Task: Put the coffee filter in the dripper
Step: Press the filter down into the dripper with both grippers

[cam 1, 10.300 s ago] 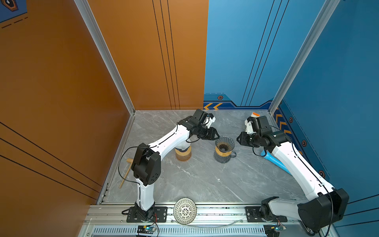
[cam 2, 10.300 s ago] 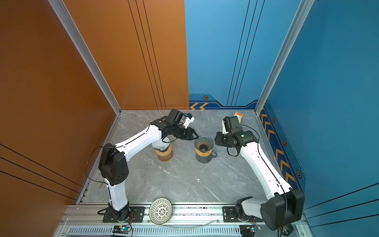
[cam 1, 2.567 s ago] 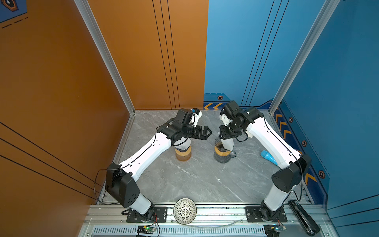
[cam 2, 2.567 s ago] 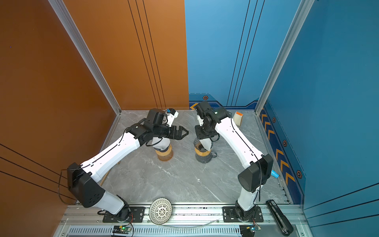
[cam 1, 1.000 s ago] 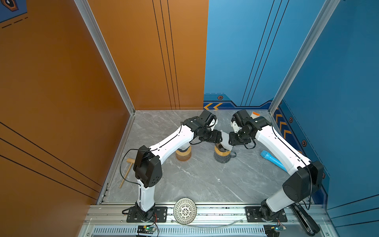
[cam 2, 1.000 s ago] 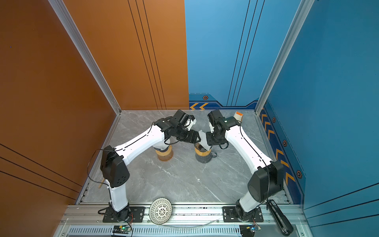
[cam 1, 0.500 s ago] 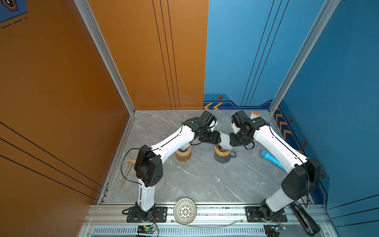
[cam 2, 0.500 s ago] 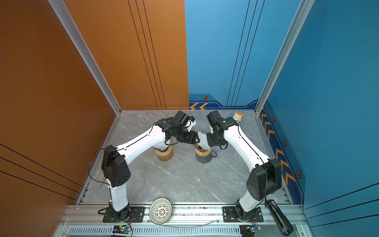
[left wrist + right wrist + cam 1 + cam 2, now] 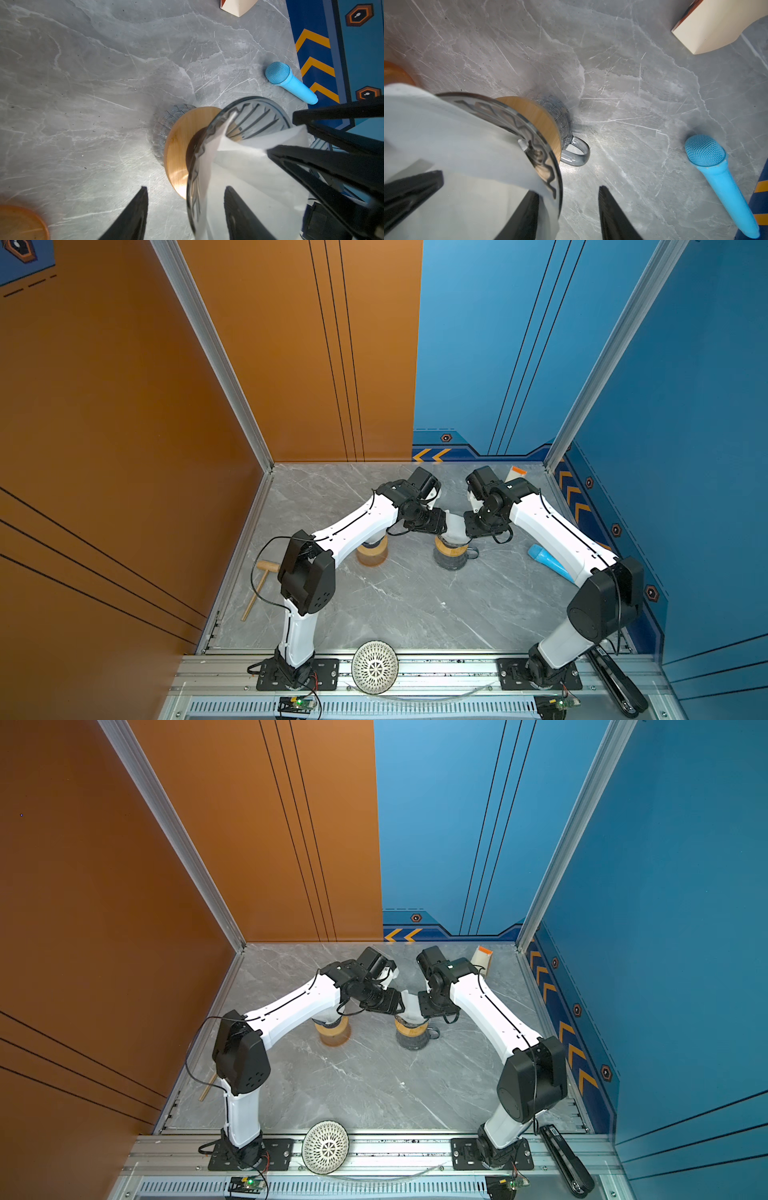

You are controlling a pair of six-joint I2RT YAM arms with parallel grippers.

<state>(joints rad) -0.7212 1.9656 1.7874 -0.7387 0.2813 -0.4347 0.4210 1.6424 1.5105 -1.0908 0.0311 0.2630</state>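
The dripper, a ribbed glass cone on a wooden collar, stands on a grey glass mug mid-table. The white coffee filter sits in its mouth, with one edge sticking up above the rim. My left gripper and right gripper meet at the cone from opposite sides. In the left wrist view the left gripper is open astride the glass rim, one finger inside the filter. In the right wrist view the right gripper is open the same way, its outer finger apart from the dripper.
A blue microphone lies right of the mug. An amber jar stands under my left forearm. A cream box is at the back right, a wooden mallet by the left wall, and a white lattice bowl on the front rail.
Over the last second the left jaws have widened around the dripper's rim. Both arms have hardly shifted, and the filter stays in the cone.
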